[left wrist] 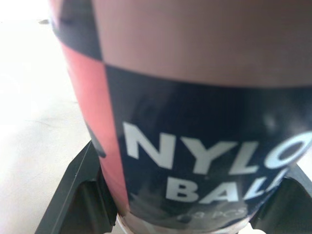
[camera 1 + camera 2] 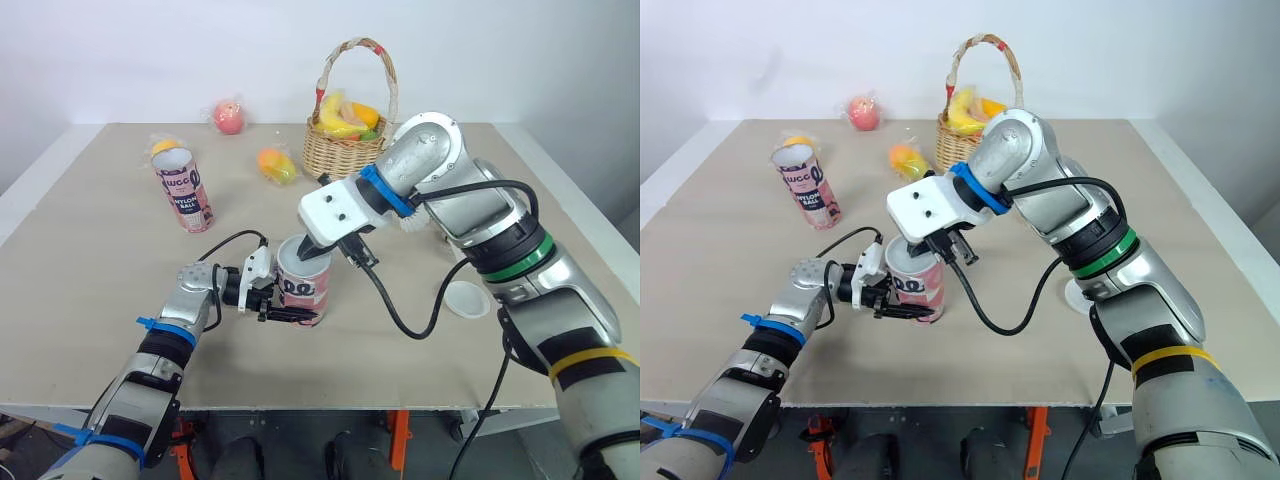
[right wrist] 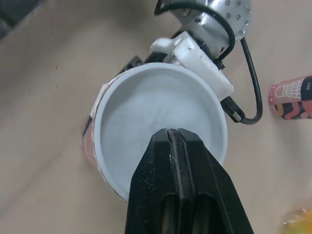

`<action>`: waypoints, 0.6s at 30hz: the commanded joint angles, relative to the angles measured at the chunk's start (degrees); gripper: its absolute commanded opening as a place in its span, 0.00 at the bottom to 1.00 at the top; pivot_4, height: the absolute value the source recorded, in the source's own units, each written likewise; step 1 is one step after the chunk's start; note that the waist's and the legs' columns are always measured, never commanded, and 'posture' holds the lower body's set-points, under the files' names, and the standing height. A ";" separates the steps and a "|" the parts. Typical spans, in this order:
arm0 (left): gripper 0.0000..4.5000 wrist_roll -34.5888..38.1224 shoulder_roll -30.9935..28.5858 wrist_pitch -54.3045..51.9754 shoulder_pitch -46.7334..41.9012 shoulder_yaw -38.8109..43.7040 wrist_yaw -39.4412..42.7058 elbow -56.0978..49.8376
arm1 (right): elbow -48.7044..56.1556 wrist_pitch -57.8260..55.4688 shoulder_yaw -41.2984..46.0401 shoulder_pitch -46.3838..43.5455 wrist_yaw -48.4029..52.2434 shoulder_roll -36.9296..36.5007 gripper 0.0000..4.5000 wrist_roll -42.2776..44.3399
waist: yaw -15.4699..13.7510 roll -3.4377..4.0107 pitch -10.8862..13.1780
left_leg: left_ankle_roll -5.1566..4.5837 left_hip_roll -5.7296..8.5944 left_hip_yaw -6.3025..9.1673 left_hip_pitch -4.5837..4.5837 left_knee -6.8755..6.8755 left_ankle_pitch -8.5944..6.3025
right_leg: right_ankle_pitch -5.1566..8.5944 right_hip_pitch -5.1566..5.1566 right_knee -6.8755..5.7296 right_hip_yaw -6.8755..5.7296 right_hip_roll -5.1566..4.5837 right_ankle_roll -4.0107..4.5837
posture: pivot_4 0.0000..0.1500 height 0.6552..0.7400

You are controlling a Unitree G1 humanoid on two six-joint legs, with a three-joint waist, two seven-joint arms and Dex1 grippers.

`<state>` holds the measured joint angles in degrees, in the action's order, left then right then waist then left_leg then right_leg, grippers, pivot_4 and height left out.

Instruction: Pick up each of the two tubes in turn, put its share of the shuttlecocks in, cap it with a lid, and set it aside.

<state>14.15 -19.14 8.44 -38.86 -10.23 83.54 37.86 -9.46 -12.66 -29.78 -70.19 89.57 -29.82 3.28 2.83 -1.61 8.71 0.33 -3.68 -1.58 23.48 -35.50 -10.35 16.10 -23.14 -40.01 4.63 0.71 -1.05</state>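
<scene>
The right gripper [image 3: 178, 141] has its 2 black fingers pressed together, their tip over the white round top of the nearer tube [image 2: 303, 287], though whether it touches cannot be told. The left gripper [image 2: 298, 312] pinches that tube low on its pink-and-dark wall, 1 finger on each side, and the tube stands upright near the front middle of the table [image 2: 90, 260]. The second tube [image 2: 184, 190] stands open-mouthed well apart at the far left, 1 loose white lid [image 2: 468, 298] lies on the right side beneath the right arm, and a wicker basket [image 2: 345, 150] of fruit sits beyond.
</scene>
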 commanded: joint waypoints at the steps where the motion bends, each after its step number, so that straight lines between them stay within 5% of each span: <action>1: 0.64 -1.36 -0.70 -0.51 0.64 0.27 -1.15 1.21 | -2.75 -10.69 6.94 -1.30 -0.81 1.42 0.15 6.84 | 0.03 0.05 0.11 | 0.00 0.00 -0.02 0.02 0.02 0.00 | -0.04 -0.05 0.00 0.02 0.00 0.02 | 1.00 0.99; 11: 0.64 -1.33 0.42 0.43 -0.46 0.12 -1.08 2.00 | 21.57 -33.44 28.53 15.92 -9.73 -15.10 0.98 21.58 | -0.29 0.17 0.27 | 0.10 0.07 0.13 0.74 -0.01 -0.21 | -0.03 -0.31 0.43 -0.08 -0.08 0.00 | 1.00 0.99; 16: 0.64 -1.76 2.45 1.85 -2.25 0.46 -2.18 4.18 | 34.35 -40.73 32.23 31.14 -21.66 -14.59 0.98 23.91 | -0.31 0.23 0.31 | 0.06 0.07 0.36 0.75 0.03 -0.24 | 0.12 -0.20 0.58 -0.24 -0.03 -0.23 | 1.00 0.99; 18: 0.77 -2.18 3.83 3.21 -3.50 0.79 -3.46 6.10 | 39.25 -39.96 29.87 39.25 -28.51 -12.68 1.00 21.17 | -0.39 0.20 0.31 | 0.06 0.12 0.38 0.80 -0.02 -0.23 | 0.05 -0.15 0.67 -0.24 -0.07 -0.36 | 1.00 0.99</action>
<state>13.56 -16.17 10.30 -41.53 -9.26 81.86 41.55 24.29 -52.92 1.19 -35.37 67.25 -43.68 26.08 2.43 -1.41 9.02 0.39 -3.55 -1.16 24.31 -35.54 -10.58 16.12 -23.26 -39.28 4.37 0.64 -1.45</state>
